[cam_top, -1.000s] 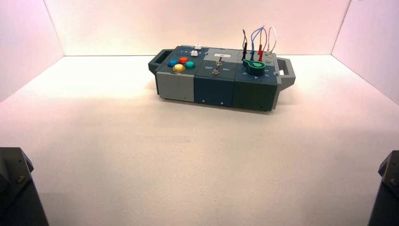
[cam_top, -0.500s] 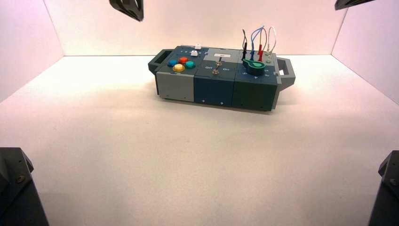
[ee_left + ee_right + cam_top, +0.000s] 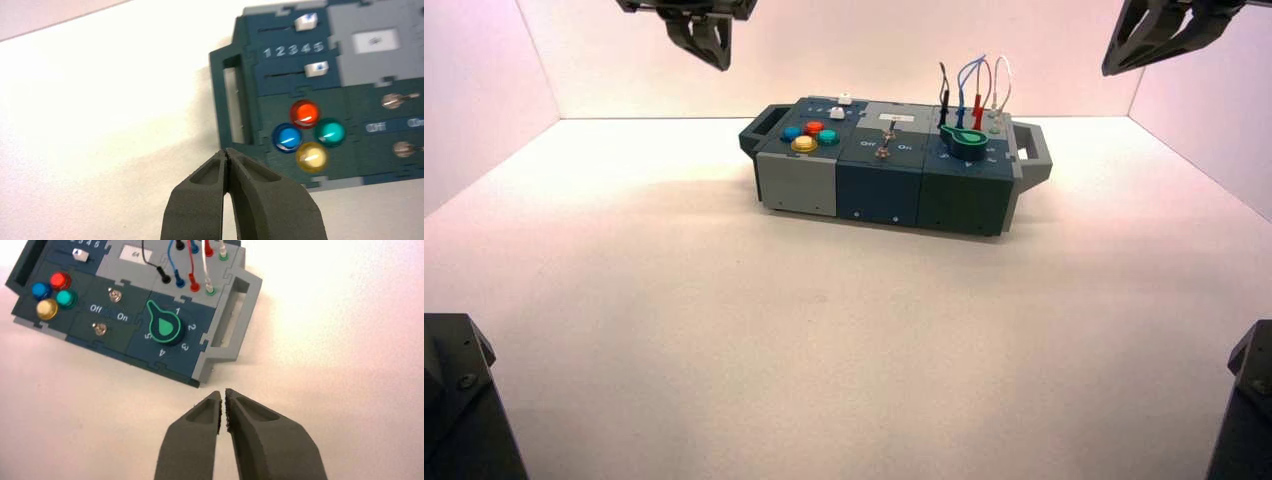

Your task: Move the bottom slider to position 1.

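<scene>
The box [image 3: 879, 190] stands at the far middle of the table. The bottom slider [image 3: 316, 68], a small white knob, sits at the 5 end of its dark track, just below the printed row 1 2 3 4 5; the digit 1 [image 3: 267, 52] lies at the track's other end, near the handle. The slider also shows in the high view [image 3: 836, 113] and in the right wrist view [image 3: 80, 255]. My left gripper [image 3: 227, 152] [image 3: 719, 60] is shut and empty, high above the table left of the box. My right gripper [image 3: 223, 395] is slightly open and empty, high to the box's right [image 3: 1116, 66].
A second white slider [image 3: 305, 22] sits above the digit row. Red, blue, teal and yellow buttons [image 3: 305, 113] lie by the sliders. Two metal toggles [image 3: 115, 294], a green dial [image 3: 165, 329] and plugged wires [image 3: 972, 85] fill the box's other parts. Pale walls enclose the table.
Both grippers have come down into the top of the high view, left and right of the box; two seconds ago neither showed. The box has not moved.
</scene>
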`<action>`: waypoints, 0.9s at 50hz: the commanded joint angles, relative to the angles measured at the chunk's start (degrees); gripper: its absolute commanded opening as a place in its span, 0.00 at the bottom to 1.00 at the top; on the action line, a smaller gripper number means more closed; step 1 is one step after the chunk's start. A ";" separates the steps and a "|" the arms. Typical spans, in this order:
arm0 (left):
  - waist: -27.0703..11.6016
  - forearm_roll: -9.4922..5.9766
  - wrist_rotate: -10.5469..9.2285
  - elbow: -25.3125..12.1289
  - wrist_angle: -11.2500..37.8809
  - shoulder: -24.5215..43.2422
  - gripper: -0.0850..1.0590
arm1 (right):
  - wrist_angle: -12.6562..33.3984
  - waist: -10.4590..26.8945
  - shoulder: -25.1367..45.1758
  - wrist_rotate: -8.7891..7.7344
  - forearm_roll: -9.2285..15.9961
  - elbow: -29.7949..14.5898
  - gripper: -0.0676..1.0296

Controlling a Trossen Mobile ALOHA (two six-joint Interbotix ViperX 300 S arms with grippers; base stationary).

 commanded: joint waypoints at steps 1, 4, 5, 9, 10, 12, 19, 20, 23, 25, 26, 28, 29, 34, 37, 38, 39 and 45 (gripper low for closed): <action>0.09 0.00 1.76 -3.08 1.14 0.88 0.08 | -1.23 -0.79 0.35 0.18 0.26 -2.64 0.15; 0.09 0.00 2.02 -4.04 1.85 1.93 0.18 | -1.58 -1.32 0.53 0.18 0.26 -3.25 0.22; 0.09 0.00 2.02 -4.39 2.02 2.29 0.23 | -1.58 -1.41 0.62 0.18 0.26 -3.25 0.23; 0.00 0.00 2.20 -5.54 2.72 3.69 0.37 | -1.58 -2.55 1.14 0.09 0.26 -3.87 0.24; 0.00 0.00 2.20 -5.71 2.72 3.87 0.38 | -1.58 -2.90 1.49 0.09 0.26 -3.96 0.24; -0.09 0.00 2.37 -6.33 3.08 4.48 0.38 | -1.67 -3.25 1.93 0.18 0.26 -4.22 0.24; -0.09 0.00 2.90 -8.17 3.69 6.77 0.38 | -1.76 -3.60 5.27 0.18 0.26 -5.54 0.24; -0.09 0.00 2.99 -8.44 3.78 7.03 0.38 | -1.85 -3.60 6.06 0.18 0.26 -5.80 0.24; -0.18 0.00 2.90 -9.40 4.04 8.00 0.38 | -2.11 -3.60 8.53 0.18 0.35 -6.42 0.24; -0.26 0.00 3.08 -10.11 4.22 8.79 0.38 | -2.37 -3.60 9.76 0.18 0.35 -6.59 0.24; -0.26 0.00 3.08 -10.28 4.39 8.96 0.38 | -2.55 -3.69 10.63 0.18 0.35 -6.68 0.24; -0.26 0.00 3.25 -10.99 4.66 9.76 0.38 | -2.81 -3.69 12.57 0.18 0.35 -7.03 0.24; -0.26 0.00 3.25 -11.34 4.83 10.20 0.38 | -2.90 -3.60 13.10 0.18 0.35 -7.12 0.24; -0.26 0.00 3.60 -12.83 5.54 12.22 0.38 | -3.43 -3.69 17.40 0.26 0.88 -7.91 0.24; -0.26 0.00 3.87 -13.71 5.89 13.18 0.38 | -3.87 -3.60 19.69 0.18 1.32 -8.35 0.24; -0.26 0.00 3.96 -14.06 6.06 13.62 0.38 | -4.04 -3.60 20.57 0.26 1.58 -8.61 0.24; -0.26 0.00 3.96 -14.33 6.15 13.97 0.38 | -4.31 -3.60 21.36 0.18 1.85 -8.79 0.24; -0.26 0.00 4.22 -15.29 6.42 15.47 0.38 | -5.71 -3.60 25.14 0.18 2.64 -9.76 0.27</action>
